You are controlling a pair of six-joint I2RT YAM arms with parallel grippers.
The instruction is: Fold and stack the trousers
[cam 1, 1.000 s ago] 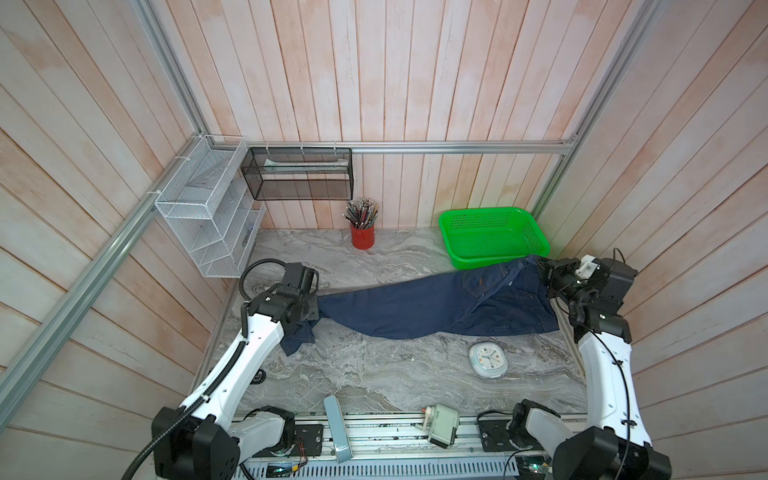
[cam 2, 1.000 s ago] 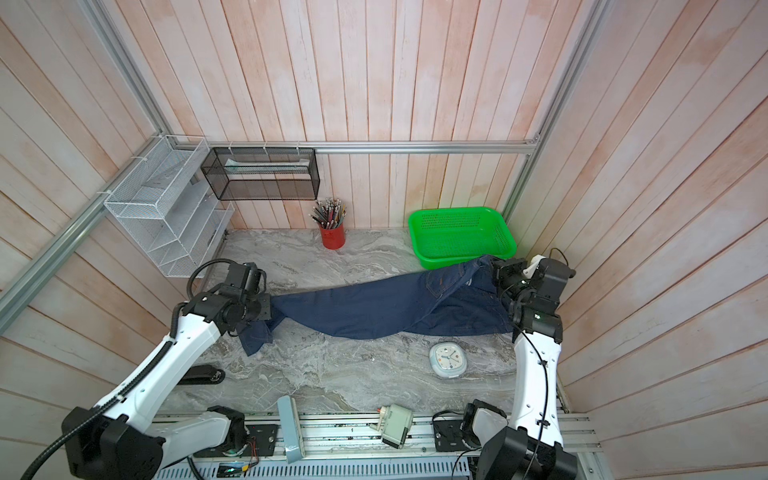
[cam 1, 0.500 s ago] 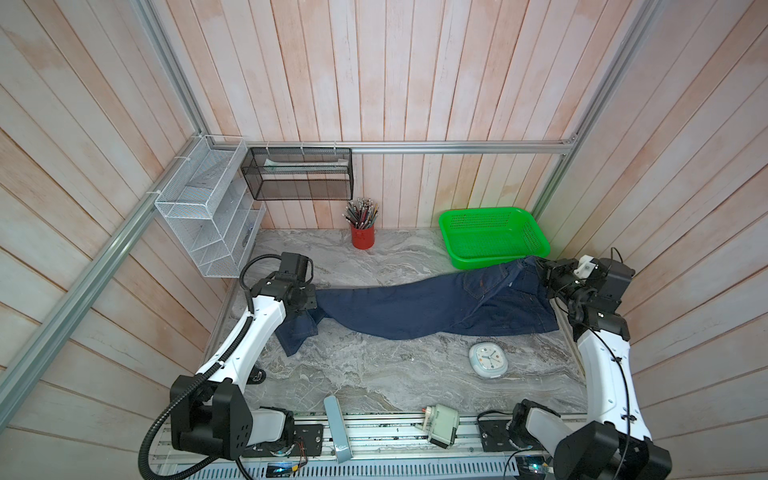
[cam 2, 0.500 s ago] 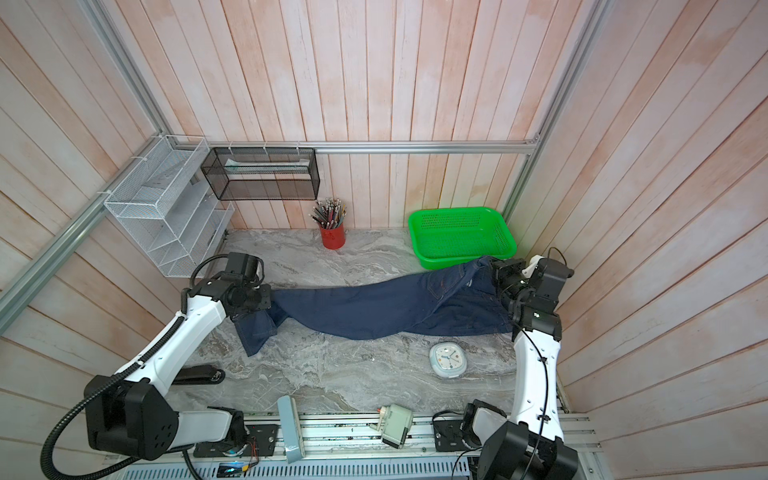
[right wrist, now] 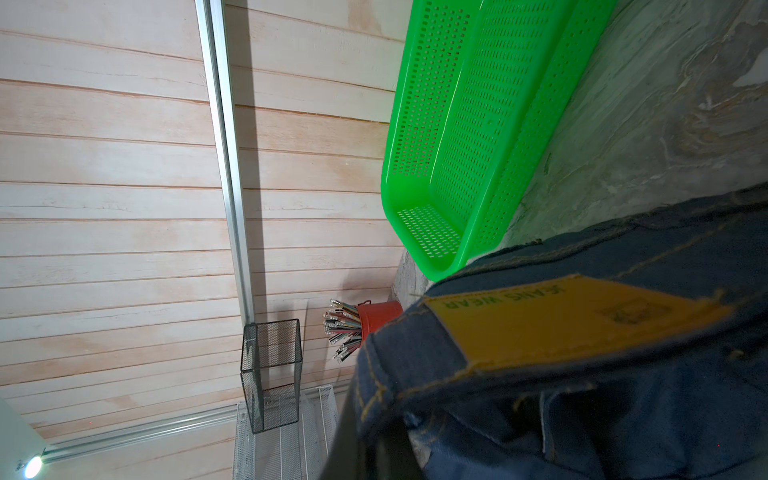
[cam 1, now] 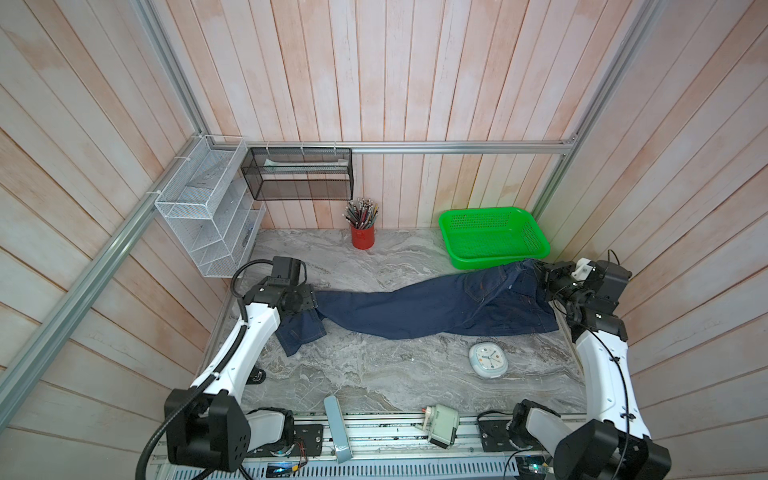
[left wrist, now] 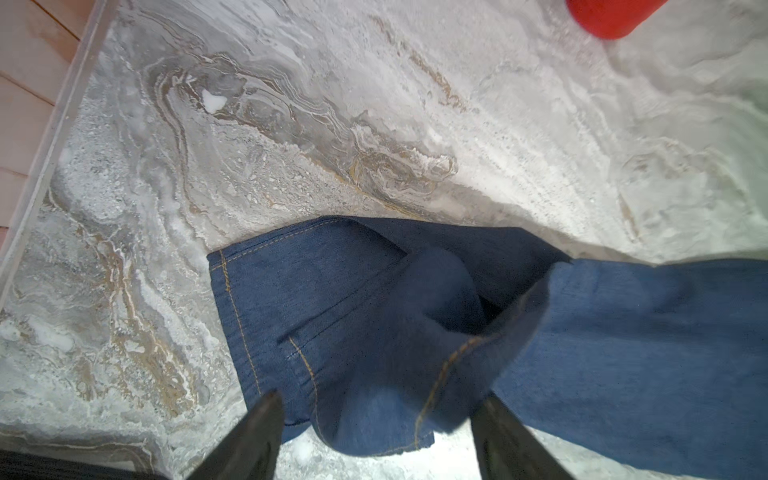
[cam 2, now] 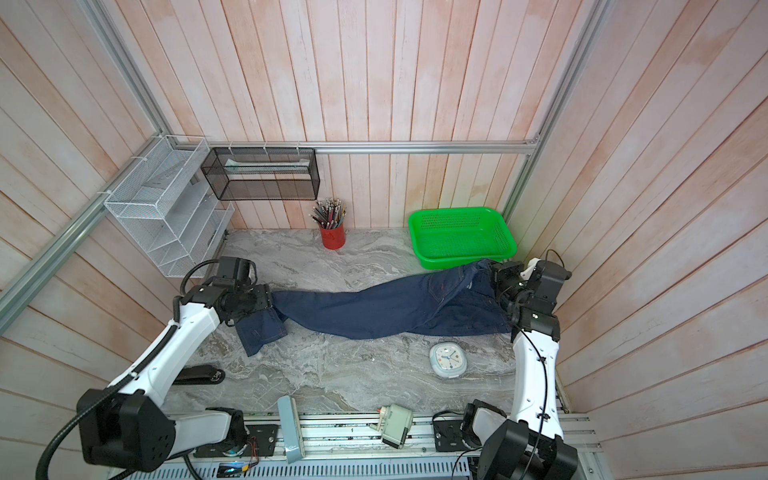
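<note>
Spanning the table (cam 1: 374, 374), trousers (cam 1: 415, 307) lie with left hand (left wrist: 380, 399) apart at hem (left wrist: 232, 316), right hand (cam 1: 544, 286) clamped on waistband (right wrist: 415, 365).

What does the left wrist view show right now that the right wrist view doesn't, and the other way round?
Only the left wrist view: the leg hems lying on the marble table, with the left gripper over them, fingers apart.
Only the right wrist view: the green basket, the tan waistband patch, the black mesh shelf and the pencils.
Both: the trousers, the red cup and that table.
</note>
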